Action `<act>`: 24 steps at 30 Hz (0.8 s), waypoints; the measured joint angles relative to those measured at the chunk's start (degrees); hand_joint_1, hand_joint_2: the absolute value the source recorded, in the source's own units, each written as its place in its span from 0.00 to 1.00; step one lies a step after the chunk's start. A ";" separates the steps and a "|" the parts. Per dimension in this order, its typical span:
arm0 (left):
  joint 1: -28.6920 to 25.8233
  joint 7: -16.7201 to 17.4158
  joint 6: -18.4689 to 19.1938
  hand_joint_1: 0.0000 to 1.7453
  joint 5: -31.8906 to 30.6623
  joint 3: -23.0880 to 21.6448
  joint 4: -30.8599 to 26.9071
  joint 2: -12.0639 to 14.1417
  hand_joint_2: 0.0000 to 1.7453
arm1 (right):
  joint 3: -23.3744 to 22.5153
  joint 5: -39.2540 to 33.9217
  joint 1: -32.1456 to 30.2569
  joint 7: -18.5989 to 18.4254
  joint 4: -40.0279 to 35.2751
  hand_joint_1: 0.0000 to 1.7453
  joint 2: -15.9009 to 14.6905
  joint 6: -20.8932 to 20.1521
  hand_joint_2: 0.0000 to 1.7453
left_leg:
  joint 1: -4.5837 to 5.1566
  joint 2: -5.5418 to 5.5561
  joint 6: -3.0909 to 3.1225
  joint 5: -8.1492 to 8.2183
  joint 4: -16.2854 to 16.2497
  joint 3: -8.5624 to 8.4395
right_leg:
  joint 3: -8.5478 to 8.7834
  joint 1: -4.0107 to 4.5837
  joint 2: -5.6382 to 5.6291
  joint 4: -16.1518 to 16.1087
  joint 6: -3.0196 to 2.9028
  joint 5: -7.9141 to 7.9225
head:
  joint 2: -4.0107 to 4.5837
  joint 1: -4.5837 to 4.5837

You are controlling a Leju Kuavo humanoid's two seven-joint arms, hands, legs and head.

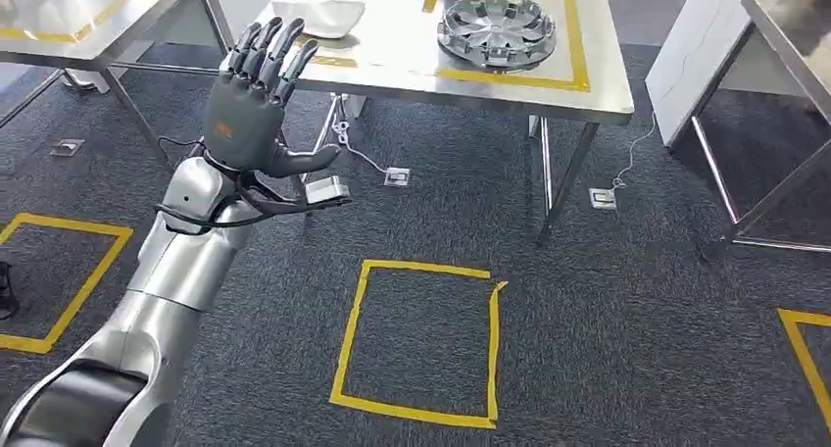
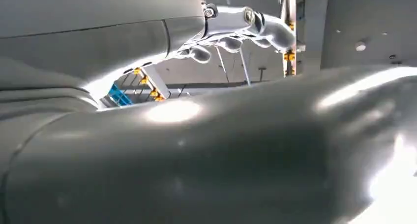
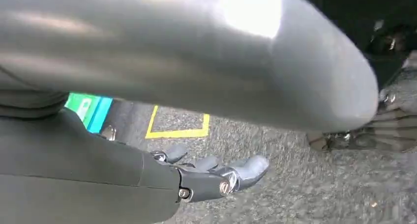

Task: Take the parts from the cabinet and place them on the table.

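Head view: left hand (image 1: 257,104) raised, fingers spread, holding nothing — wheel cover (image 1: 497,28) lies on the bench (image 1: 598,94) beyond it; right hand (image 3: 211,177) also released (hanging) — best turn toward the cabinet squarely.

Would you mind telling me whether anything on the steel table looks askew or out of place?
Nothing stands out. The silver wheel cover lies flat inside the yellow tape square on the steel table; a pale grey moulded part rests flat beside it.

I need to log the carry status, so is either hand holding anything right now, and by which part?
Nothing is held. The left hand is raised with fingers spread and empty; the right hand hangs open above the floor.
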State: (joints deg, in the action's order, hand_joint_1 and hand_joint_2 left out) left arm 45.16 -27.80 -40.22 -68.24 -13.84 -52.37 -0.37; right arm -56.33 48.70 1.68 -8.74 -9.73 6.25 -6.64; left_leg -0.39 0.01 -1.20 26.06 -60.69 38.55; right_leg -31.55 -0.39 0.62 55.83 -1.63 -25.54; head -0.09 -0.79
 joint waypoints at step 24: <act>-16.06 26.04 24.24 0.00 33.68 1.18 33.70 2.40 1.00 | -1.42 -2.30 -0.46 -4.00 0.02 0.00 0.17 1.42 1.00 | -0.03 -0.64 1.26 0.60 1.90 -5.26 | -1.30 0.04 -0.47 2.86 2.01 -2.01 | 0.00 0.57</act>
State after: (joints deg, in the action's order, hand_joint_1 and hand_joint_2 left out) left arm 29.10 -1.77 -15.98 -34.55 -12.65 -18.67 2.03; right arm -57.74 46.40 1.22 -12.74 -9.70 6.42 -5.22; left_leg -0.42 -0.63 0.06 26.66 -58.79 33.29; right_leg -32.84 -0.35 0.16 58.69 0.38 -27.55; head -0.09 -0.22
